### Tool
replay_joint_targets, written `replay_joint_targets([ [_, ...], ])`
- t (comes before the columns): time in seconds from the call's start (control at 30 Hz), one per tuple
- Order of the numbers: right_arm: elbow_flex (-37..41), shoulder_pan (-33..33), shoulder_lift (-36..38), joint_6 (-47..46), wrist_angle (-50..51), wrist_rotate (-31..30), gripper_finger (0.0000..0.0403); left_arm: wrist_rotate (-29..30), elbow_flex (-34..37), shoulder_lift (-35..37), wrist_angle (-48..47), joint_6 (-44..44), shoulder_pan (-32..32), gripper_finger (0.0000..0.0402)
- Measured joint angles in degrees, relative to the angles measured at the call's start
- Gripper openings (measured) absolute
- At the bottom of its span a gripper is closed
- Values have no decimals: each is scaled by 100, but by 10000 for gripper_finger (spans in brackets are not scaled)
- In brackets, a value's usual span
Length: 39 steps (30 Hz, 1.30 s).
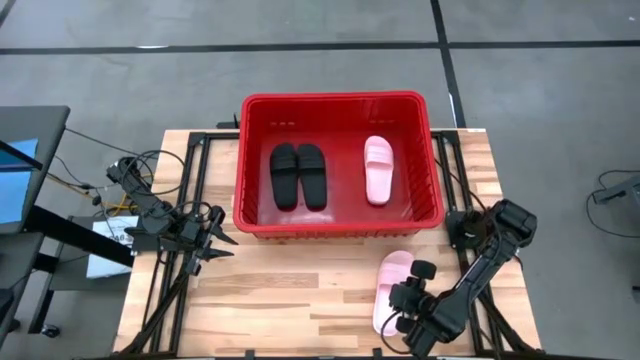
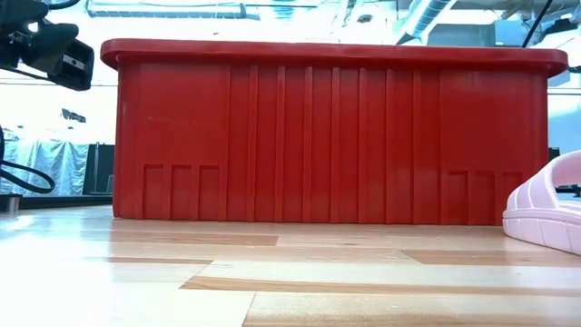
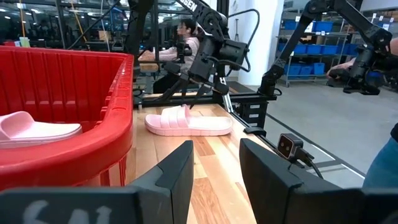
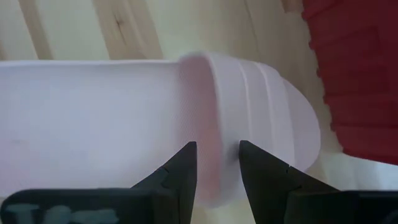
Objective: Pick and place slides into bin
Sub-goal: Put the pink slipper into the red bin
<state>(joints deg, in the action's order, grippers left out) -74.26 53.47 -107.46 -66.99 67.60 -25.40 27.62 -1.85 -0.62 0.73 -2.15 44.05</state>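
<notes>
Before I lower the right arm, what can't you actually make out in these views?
- Low view: the bin wall hides everything inside it.
- Low view: the pink slide on the table is cut off by the edge.
- Right wrist view: whether the right gripper touches the slide's strap; its fingers cover the contact.
- High view: the slide's heel, under the right arm.

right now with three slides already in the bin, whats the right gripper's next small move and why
Probably lower the right gripper and close on the last pink slide: its fingers hover open just above the strap, and that slide lies on the table outside the red bin.
</notes>
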Motion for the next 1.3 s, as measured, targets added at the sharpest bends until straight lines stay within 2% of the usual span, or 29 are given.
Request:
replay_joint_targets([
  [0.37,-7,-158,-393,-43,211,116,111,0,-1,1,0,-57,2,121],
  [0.47,-7,-234,-446,-43,199,173,82,0,0,0,0,-11,2,121],
  [0.57,-9,-300,-415,-8,200,210,20,1,0,0,0,-11,0,121],
  [0.73,-105,-344,-363,156,230,370,6,0,0,0,0,-24,2,121],
  [0.97,-807,-246,-354,735,230,621,3,0,0,0,0,-23,2,121],
  [1.3,-2226,-95,-352,1395,527,539,1,0,-2,1,0,0,2,121],
])
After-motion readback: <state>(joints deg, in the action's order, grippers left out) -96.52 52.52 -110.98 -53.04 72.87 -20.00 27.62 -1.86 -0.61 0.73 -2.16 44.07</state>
